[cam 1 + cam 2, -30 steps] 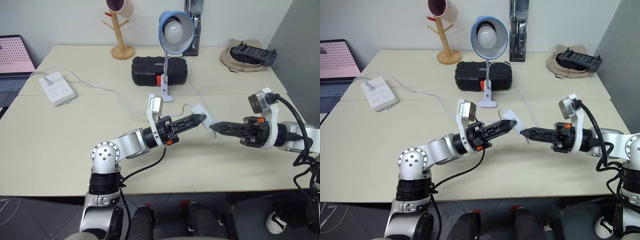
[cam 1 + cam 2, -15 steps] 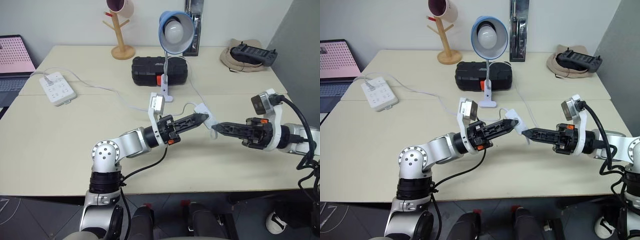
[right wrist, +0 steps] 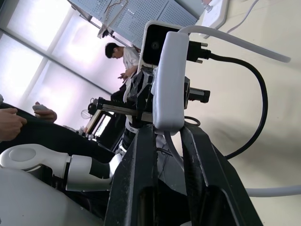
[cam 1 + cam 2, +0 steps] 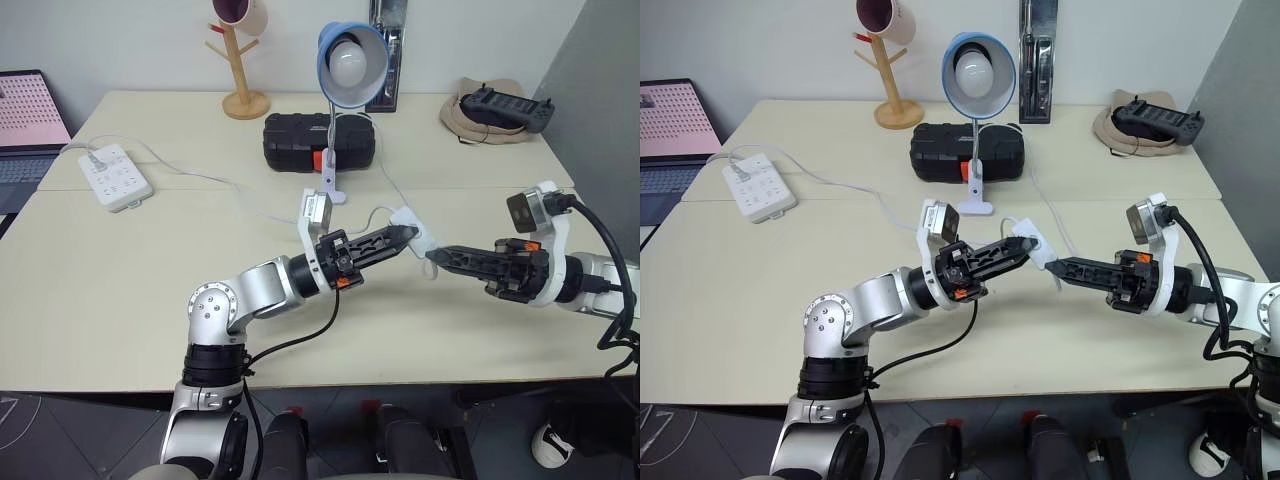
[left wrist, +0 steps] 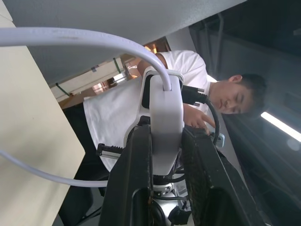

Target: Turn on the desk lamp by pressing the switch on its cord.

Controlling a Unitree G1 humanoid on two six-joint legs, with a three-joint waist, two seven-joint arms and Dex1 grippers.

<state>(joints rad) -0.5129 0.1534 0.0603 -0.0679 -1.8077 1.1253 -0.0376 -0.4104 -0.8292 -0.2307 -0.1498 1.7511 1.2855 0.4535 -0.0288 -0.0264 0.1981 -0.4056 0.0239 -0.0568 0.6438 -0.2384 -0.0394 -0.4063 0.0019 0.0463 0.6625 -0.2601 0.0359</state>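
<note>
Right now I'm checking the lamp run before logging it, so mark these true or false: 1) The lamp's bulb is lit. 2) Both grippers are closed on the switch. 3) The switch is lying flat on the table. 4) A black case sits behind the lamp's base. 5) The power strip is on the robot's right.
1) False. The desk lamp shows no glow; its bulb looks unlit.
2) True. The left gripper and the right gripper each clamp an end of the switch.
3) False. It is held up off the table between the two grippers.
4) True. The black case lies just behind the base.
5) False. The power strip is on the robot's left.
</note>
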